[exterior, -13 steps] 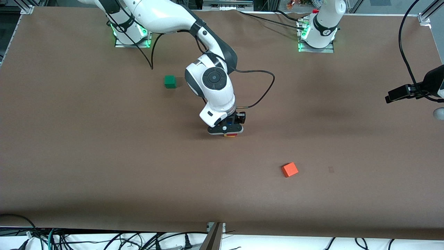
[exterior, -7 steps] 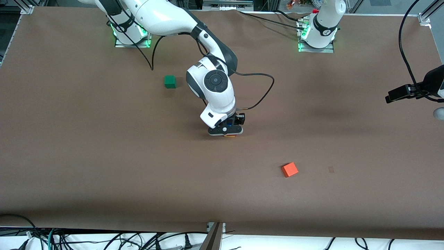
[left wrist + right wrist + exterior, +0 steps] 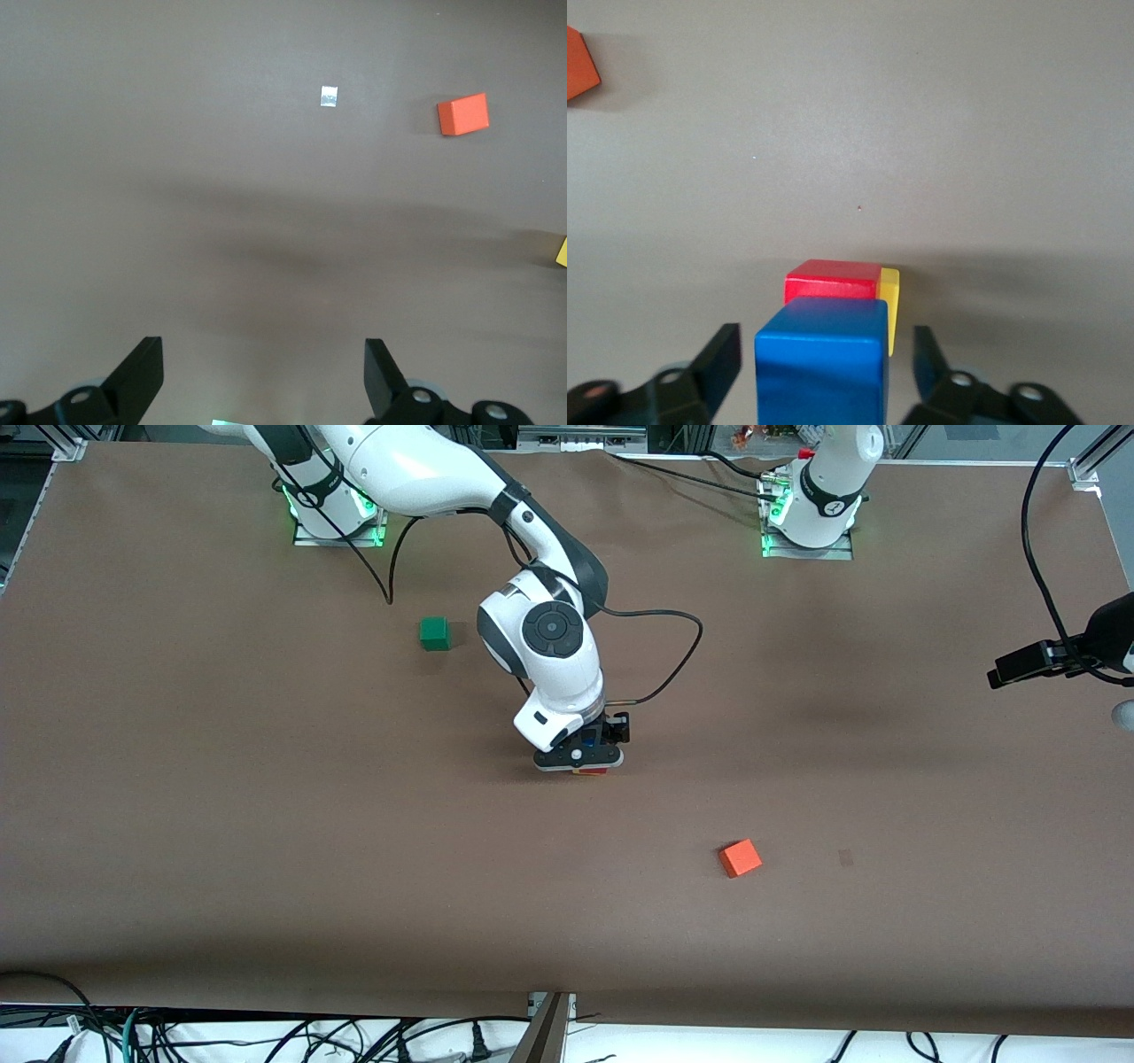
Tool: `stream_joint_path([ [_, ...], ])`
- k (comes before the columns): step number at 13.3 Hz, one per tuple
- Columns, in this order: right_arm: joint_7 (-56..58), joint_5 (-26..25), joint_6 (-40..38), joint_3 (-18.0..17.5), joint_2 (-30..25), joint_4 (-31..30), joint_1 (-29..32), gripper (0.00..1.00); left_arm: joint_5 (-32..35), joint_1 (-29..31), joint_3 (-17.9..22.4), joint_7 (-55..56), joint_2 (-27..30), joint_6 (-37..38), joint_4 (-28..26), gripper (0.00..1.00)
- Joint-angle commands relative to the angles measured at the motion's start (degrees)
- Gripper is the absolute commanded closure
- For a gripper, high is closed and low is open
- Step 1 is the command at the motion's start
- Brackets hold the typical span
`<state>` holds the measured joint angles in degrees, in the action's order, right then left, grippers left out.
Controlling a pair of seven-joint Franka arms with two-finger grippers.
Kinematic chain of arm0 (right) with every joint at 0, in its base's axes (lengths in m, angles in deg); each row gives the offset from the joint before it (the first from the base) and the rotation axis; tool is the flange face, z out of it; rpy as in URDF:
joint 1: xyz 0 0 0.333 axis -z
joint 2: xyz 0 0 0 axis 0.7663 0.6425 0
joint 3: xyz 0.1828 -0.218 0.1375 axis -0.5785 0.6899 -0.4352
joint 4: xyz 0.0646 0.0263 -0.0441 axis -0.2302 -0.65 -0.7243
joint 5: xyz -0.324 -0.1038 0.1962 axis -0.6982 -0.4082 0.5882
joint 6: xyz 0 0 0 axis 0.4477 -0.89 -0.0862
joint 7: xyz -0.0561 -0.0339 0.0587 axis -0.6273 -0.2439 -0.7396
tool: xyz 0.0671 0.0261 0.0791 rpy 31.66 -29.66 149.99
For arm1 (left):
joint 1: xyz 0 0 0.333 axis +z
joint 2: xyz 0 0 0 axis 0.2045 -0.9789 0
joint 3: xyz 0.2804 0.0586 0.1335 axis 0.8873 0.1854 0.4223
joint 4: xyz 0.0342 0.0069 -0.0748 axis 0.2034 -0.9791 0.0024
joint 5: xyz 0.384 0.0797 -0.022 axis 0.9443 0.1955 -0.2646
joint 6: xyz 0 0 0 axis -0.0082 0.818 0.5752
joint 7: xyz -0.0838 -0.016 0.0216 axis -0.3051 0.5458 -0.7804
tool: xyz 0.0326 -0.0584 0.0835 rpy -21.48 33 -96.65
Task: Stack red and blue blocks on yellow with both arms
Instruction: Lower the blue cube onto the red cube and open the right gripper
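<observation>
Right tool (image 3: 824, 367) low at mid-frame of the front view, fingers (image 3: 719, 359) spread wide, a clear gap showing on each side of the blue block (image 3: 822, 363) that stands between them; nothing gripped. In the right wrist view the blue block sits on top of the red block (image 3: 831, 281), and the yellow block (image 3: 888, 305) shows as a strip at the red one's edge, the stack a little out of square. From the front camera the right tool (image 3: 580, 766) covers the stack almost wholly; only a thin red and yellow sliver peeks out under the black finger bar, about centre of the frame. Left tool (image 3: 264, 381) spread wide and holding nothing, hanging over bare brown table (image 3: 177, 177) toward the left arm's end; this arm waits, and in the front view only its wrist camera and cables show at the right edge of the frame. Orange block (image 3: 740, 858) lies lower right of centre in the front view, nearer to the camera than the stack, well apart from it. Green block (image 3: 434, 633) sits upper left of centre, beside the right arm's forearm. A small pale tag (image 3: 329, 96) lies flat on the table, near the orange block in the left wrist view.
</observation>
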<state>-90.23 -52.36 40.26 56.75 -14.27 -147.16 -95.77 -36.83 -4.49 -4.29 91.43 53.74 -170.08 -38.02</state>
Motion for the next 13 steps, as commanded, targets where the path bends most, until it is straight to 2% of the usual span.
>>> stream_joint_path([
  [1, -0.84, -0.44, -0.36, 0.50, -0.88, 0.33, -0.48, 0.00, -1.25, 0.51, -0.04, -1.10, -0.15, 0.05, 0.74, 0.00],
  [4, -0.49, -0.35, -5.78, 0.94, -3.43, 0.68, 0.13, 0.00, -1.25, 0.51, -0.04, -1.10, -0.15, 0.05, 0.74, 0.00],
  [8, -0.14, 0.08, -13.52, 1.21, -11.06, 0.60, 4.60, 0.00, -1.25, 0.60, -0.13, -1.10, -0.15, 0.05, 0.74, 0.00],
  [11, 2.57, 6.48, -21.24, 1.21, -16.07, -0.02, 11.55, 0.00, -1.25, 0.60, -0.13, -1.10, -0.15, 0.05, 0.74, 0.00],
  [13, 6.36, 6.77, -24.96, 3.04, -21.16, -3.51, 12.09, 0.00, -1.25, 0.60, -0.13, -1.10, -0.15, 0.05, 0.74, 0.00],
])
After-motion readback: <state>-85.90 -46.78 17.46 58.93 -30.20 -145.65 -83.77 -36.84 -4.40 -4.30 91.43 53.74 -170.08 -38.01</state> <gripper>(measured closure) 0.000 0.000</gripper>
